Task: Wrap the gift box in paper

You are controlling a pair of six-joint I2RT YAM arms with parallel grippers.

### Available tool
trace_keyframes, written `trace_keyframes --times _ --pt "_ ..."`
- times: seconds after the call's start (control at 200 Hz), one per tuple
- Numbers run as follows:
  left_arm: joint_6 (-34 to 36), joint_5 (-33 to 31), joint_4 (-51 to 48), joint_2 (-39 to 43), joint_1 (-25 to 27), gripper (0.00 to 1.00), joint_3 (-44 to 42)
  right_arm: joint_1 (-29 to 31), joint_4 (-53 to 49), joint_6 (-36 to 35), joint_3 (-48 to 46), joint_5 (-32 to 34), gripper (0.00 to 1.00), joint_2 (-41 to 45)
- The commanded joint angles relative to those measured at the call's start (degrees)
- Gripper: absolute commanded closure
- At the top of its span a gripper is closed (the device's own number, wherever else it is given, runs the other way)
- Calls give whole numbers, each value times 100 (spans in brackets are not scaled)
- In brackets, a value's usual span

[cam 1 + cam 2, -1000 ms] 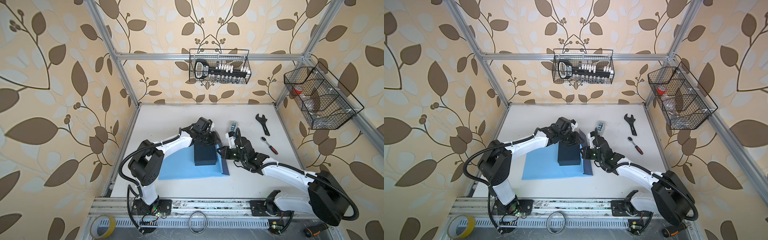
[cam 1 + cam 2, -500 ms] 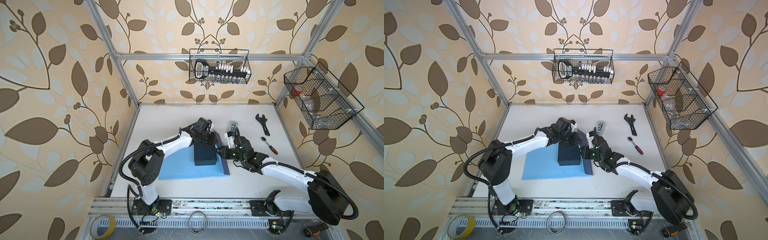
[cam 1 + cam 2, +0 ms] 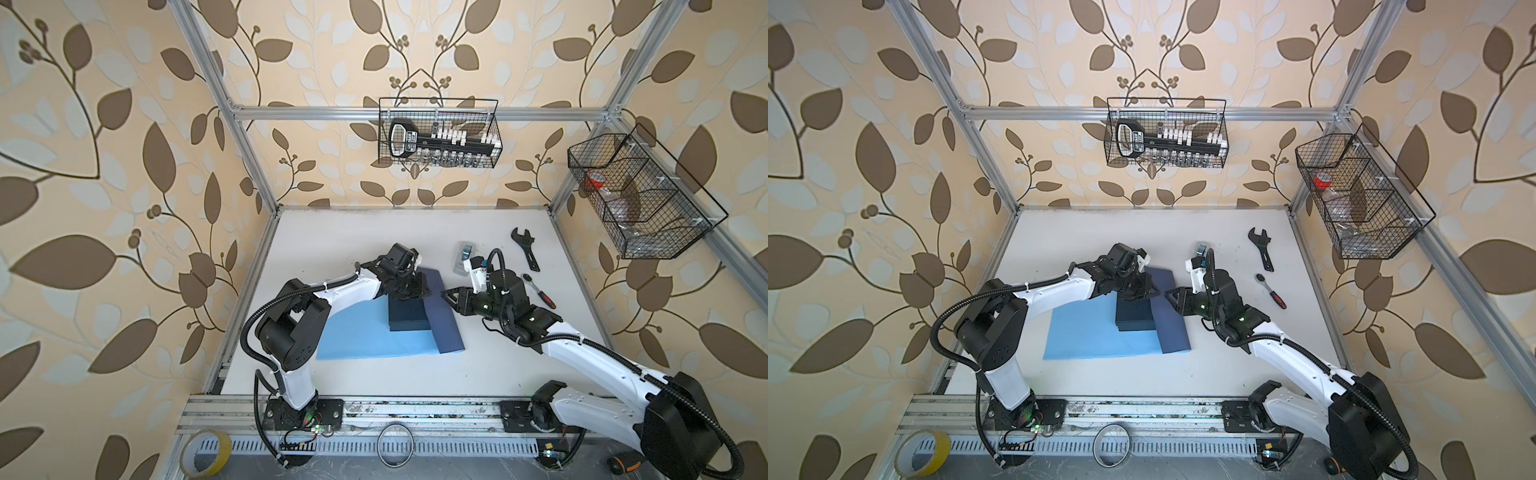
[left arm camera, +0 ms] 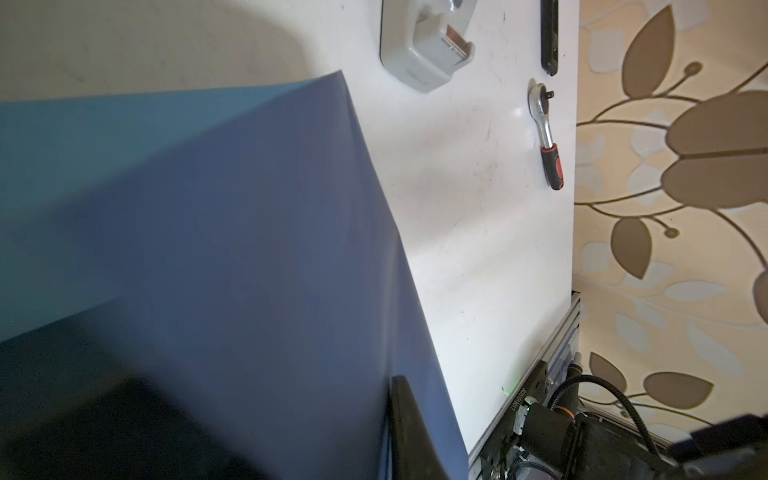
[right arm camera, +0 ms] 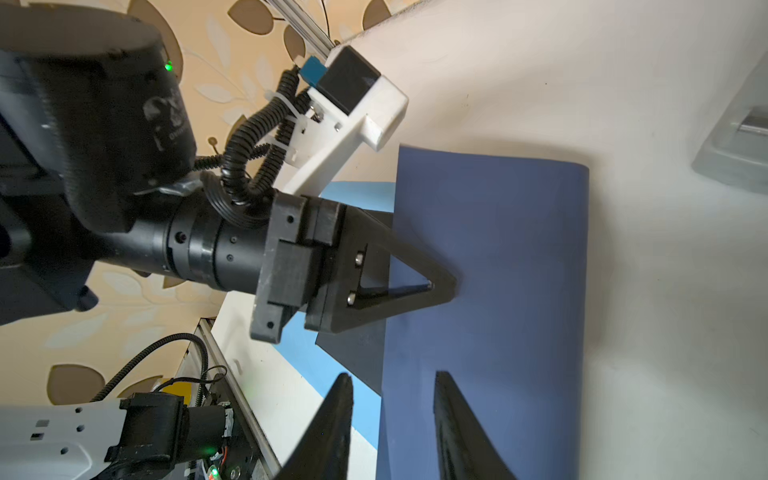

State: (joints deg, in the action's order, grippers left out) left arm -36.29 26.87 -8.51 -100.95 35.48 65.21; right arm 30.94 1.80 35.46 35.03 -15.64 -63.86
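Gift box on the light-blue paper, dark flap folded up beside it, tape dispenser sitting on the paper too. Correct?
No: the tape dispenser sits on the bare table, off the paper; both top views show it. The rest holds.

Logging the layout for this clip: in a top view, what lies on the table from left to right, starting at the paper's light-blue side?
the paper's light-blue part → gift box → tape dispenser → ratchet

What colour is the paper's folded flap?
Slate blue; the flap shows best in right wrist view.
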Motion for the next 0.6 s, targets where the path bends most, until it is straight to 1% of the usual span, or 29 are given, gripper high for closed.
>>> trace_keyframes --times 0.0,0.195,0.34,0.39,0.45,0.595 --pt "-116 276 368 304 -120 85 -154 142 -15 -124 -71 44 67 -310" --pt "-157 383 488 308 -189 84 -262 417 455 39 -2 28 73 -884" --pt "-196 514 583 382 -307 89 -341 473 523 28 33 33 74 -978" --pt "-195 593 579 430 -382 93 -363 412 457 -37 24 46 73 -886" --pt "-194 689 616 519 -483 95 -431 310 294 -182 13 69 70 -733" --pt "-109 917 632 698 -725 95 -632 -48 -70 -446 -44 94 63 -476"
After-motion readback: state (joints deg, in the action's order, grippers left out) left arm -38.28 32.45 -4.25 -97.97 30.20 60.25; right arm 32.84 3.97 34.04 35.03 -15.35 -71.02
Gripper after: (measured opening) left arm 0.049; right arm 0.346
